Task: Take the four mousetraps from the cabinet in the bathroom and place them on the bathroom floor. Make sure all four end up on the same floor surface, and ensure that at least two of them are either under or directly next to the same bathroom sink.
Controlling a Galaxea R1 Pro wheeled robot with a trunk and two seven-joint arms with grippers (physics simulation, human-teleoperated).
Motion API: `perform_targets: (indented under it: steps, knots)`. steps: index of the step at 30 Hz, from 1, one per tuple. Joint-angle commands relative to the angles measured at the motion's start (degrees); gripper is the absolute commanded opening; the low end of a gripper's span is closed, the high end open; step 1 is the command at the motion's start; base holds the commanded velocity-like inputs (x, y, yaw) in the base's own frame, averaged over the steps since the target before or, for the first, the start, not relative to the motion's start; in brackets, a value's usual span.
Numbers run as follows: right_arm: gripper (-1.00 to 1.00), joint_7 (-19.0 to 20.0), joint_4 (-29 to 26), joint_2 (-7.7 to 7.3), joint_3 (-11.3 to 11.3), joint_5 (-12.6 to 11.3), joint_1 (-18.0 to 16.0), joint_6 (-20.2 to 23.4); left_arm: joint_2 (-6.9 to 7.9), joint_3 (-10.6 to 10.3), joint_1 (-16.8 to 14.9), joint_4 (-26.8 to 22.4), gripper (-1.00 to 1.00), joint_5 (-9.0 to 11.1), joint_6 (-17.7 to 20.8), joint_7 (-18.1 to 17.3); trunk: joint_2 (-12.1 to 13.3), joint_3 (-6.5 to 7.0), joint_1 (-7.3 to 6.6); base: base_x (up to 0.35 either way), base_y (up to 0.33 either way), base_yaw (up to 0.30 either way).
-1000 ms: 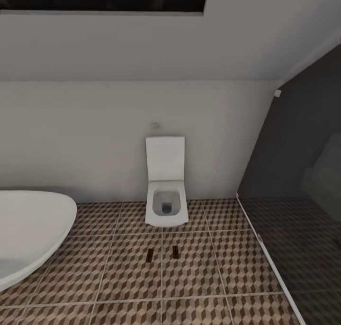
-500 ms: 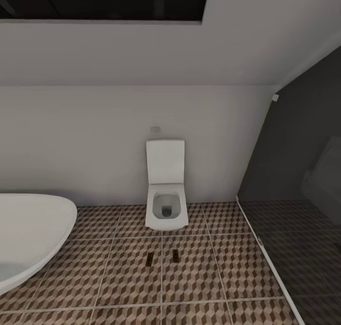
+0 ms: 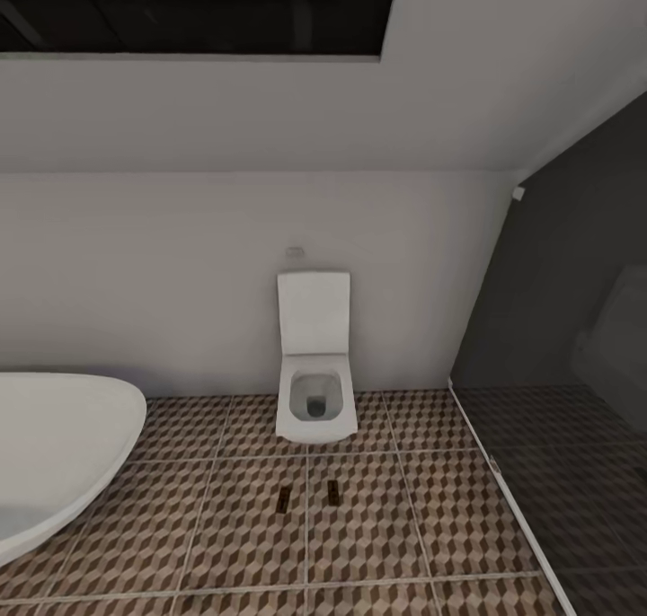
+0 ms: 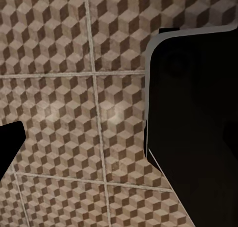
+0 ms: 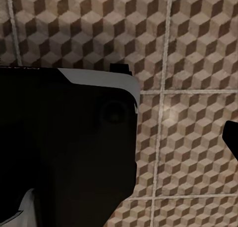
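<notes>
Black shapes edge both wrist views over the bathroom floor (image 4: 74,113); you cannot tell how either tool stands. Ahead of you two mousetraps (image 3: 284,500) lie side by side on the tiles, just before the white toilet (image 3: 312,407), bathtub (image 3: 54,445) leftward

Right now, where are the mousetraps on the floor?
Head view: two mousetraps lie side by side on the bathroom floor, apart, just in front of the toilet, right of the white tub.
</notes>
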Motion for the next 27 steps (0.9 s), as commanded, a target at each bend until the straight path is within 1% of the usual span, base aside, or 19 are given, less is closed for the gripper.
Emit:
perform_targets:
  steps: [1,27]
  knots:
    - [1.0,-0.2,0.0,0.01,0.5,-0.5,0.0,0.0,-0.06,-0.3,-0.1,0.2,1.0,0.2,-0.3,0.0,-0.1,-0.02,0.03,0.0,0.0,0.0]
    - [1.0,-0.1,0.0,0.1,0.5,-0.5,0.0,0.0,-0.06,-0.4,-0.1,0.2,1.0,0.2,-0.3,0.0,-0.1,2.41,0.03,0.0,0.0,0.0]
